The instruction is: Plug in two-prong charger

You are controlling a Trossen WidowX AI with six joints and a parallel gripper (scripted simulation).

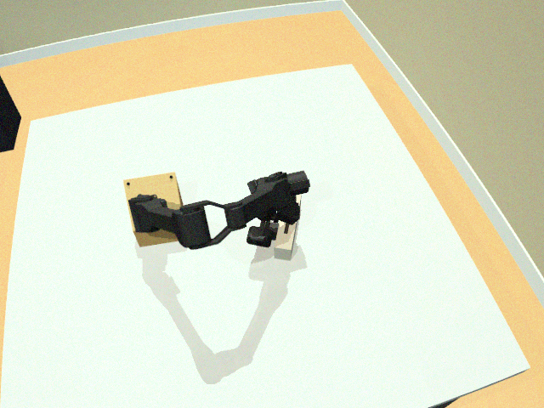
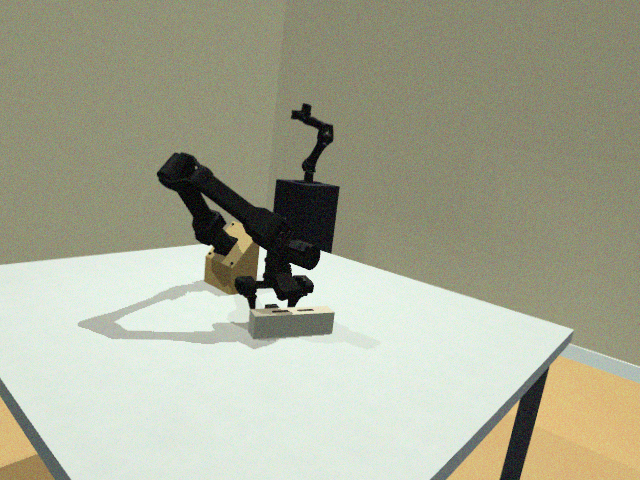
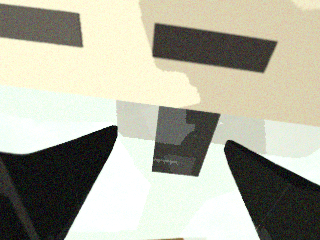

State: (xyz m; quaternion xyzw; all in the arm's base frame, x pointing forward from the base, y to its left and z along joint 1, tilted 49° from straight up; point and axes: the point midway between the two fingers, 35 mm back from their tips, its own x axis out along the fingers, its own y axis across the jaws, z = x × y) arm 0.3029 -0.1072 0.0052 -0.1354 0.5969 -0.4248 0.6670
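The power strip (image 1: pixel 283 253) (image 2: pixel 292 325) (image 3: pixel 110 65) is a pale beige block with grey sides. Two dark slots show in its top; the wrist view shows one at upper left (image 3: pixel 40 24) and one at upper right (image 3: pixel 215 47). The charger (image 2: pixel 270 306) (image 3: pixel 180 145) is a small dark block beside the strip, on the arm-base side; its far end meets the strip's edge in the wrist view. Its prongs cannot be made out. My gripper (image 2: pixel 272 304) (image 3: pixel 171 137) is open, pointing down, with one fingertip on either side of the charger and nothing gripped.
The arm stands on a tan base block (image 1: pixel 153 186) (image 2: pixel 222 276) on the white table (image 1: pixel 351 285) (image 2: pixel 310 403). A dark box (image 2: pixel 305 211) with a second small arm (image 2: pixel 325 133) stands behind. The strip stands close in front of the fingers.
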